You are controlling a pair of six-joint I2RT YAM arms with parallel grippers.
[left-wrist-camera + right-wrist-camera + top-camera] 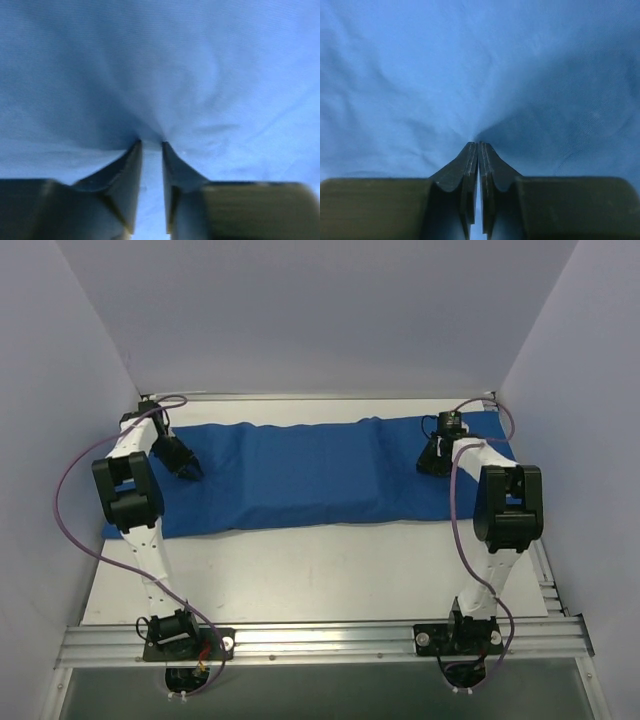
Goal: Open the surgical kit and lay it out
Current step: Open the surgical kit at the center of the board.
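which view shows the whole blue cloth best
Top external: the blue cloth lies stretched across the table, most of its outline visible. Both wrist views show only close-up wrinkled fabric puckering at the fingertips, no edges.

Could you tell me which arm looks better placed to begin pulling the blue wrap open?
Probably the right. The right gripper is shut on the blue wrap, with folds converging at its tips, while the left gripper shows a gap between its fingers.
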